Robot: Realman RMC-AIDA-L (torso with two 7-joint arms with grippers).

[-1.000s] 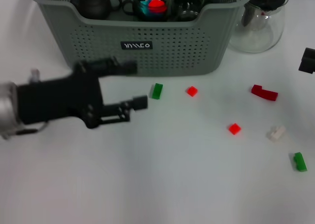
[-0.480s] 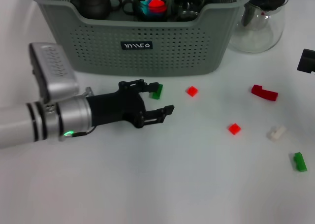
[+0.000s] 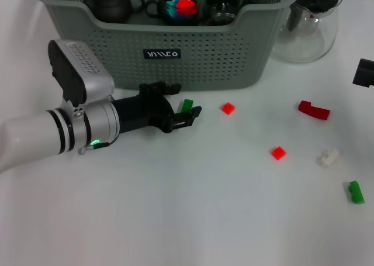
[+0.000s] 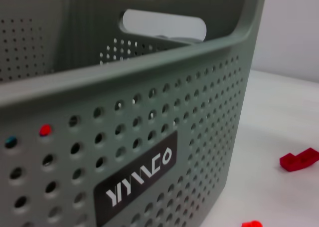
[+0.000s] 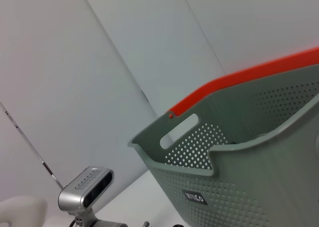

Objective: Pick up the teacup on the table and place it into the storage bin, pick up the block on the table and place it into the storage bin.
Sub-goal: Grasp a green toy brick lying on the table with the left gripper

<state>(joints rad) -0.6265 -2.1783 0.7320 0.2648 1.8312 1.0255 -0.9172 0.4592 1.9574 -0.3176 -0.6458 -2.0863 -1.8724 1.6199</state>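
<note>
Head view: my left gripper [image 3: 186, 109] sits low before the storage bin [image 3: 234, 55].
Fingers: I see them parted around the green block [image 3: 187, 106], not clamped.
Teacup [image 3: 221, 4]: inside the bin.
Right gripper [image 3: 364, 73]: at table edge, fingers unreadable.

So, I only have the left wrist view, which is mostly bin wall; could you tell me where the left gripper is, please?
Observer: In the head view the left gripper is low over the table, its open fingers either side of a green block in front of the storage bin.
Operator: Is anything inside the bin?
Observer: Yes, a dark teapot sits at its left end.
Operator: And the right gripper?
Observer: The right gripper is at the far right edge, clear of the blocks.
</note>
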